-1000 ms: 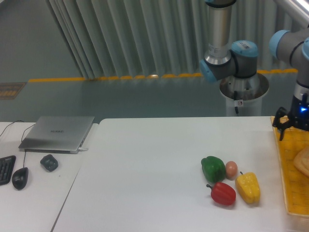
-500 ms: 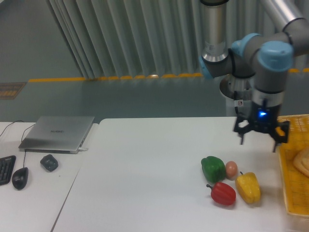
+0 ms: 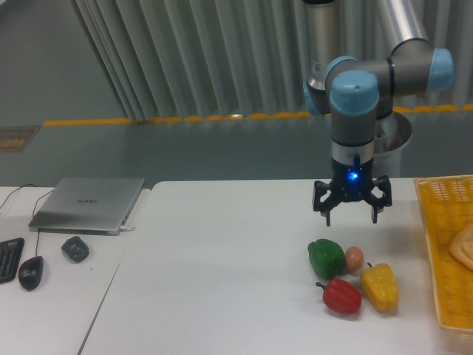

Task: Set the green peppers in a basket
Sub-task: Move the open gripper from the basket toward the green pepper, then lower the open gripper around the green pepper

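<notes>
Green pepper (image 3: 326, 258) glossy dark green. Red pepper (image 3: 342, 296) bright red, yellow pepper (image 3: 380, 287) plain yellow, small egg-like ball (image 3: 355, 258) pale orange-tan. Basket (image 3: 436, 244) yellow woven mesh. Gripper (image 3: 349, 215) black with blue light; arm (image 3: 358, 103) grey with light-blue caps. Table (image 3: 222, 266) white. Laptop (image 3: 89, 204) silver, mouse (image 3: 30, 272) black.

The arm reaches in from beyond the far edge of the worktop, its grey links and blue-capped joints bent so the wrist points straight down. The gripper (image 3: 350, 215) hangs above the worktop's right half with its 2 jaws spread apart and nothing between them. A blue light glows on the wrist.
</notes>
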Motion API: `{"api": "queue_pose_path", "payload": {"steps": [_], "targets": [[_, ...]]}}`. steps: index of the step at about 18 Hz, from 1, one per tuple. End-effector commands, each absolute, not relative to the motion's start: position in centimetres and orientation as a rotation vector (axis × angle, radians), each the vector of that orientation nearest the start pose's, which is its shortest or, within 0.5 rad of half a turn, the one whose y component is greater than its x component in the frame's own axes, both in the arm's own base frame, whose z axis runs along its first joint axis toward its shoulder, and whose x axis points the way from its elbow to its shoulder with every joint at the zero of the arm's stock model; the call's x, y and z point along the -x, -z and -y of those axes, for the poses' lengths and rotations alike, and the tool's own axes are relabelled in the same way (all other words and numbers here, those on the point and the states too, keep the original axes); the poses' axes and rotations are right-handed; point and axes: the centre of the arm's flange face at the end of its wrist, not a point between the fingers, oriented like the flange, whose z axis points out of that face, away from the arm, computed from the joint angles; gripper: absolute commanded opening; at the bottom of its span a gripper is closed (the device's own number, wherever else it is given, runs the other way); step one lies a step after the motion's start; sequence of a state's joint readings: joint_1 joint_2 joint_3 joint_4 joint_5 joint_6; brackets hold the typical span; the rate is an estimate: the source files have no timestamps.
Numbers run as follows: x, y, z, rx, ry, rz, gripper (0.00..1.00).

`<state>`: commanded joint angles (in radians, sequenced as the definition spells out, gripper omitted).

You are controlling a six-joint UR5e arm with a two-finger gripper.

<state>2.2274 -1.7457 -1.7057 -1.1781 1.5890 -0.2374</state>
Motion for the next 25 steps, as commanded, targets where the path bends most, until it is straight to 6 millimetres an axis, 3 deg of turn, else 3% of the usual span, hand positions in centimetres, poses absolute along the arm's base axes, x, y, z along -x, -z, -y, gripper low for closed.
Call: {"api": "queue_pose_path", "payload": {"steps": [2,4,8,12,16,25], "targets": [[23.4,-36.0,-52.3,2.735,-0.057,1.42,1.0],[21.9,-35.8,-53.2,2.75,-0.05,1.393,1.0],[21.7,-36.1,-54.2,2.74,0.007,1.384,1.0],[20.7,-35.0,-55.4,2.784,0.009,1.351,1.0],[20.9,-35.0,-56.2,2.79,0.022,1.345,1.0],[20.7,-32.5,-57.1,2.841,0.022,1.336,1.0]]}}
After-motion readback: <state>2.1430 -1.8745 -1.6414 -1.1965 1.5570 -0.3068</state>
